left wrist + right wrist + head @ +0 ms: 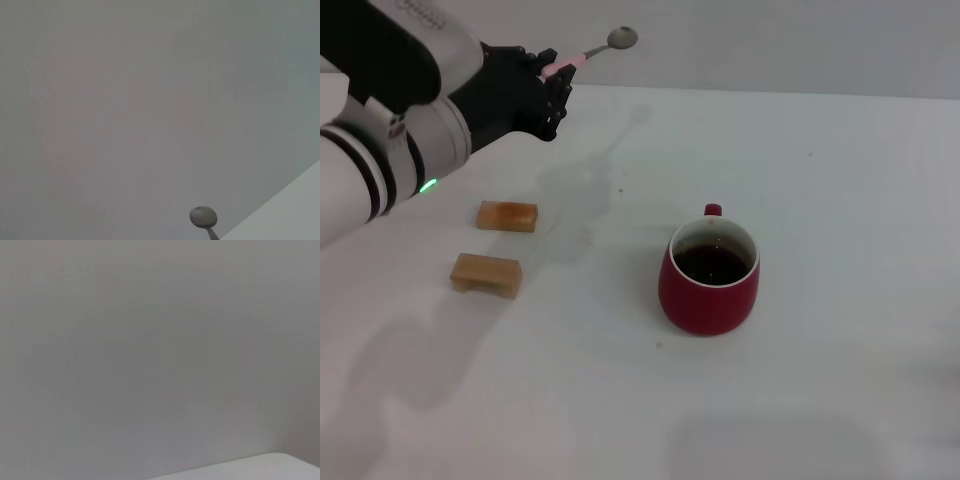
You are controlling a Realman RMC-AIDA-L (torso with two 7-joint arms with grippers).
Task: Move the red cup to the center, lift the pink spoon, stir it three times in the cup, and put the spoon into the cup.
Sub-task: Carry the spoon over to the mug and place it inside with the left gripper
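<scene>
pink spoon (592,50) handle end hidden inside left pincer (552,88)

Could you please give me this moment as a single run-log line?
left hand: shut on spoon, raised high | cup: mid-table, dark liquid | right hand: not in view

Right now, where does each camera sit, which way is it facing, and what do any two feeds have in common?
Head view: high on the robot, looking forward and down at the table, red cup and two wooden blocks; the left gripper holds the pink spoon aloft.
Left wrist view: on the left arm, facing a blank wall; no arm shows.
Right wrist view: facing the wall and a table corner; no arm shows.
Shared: the spoon's bowl appears in the head and left wrist views.
</scene>
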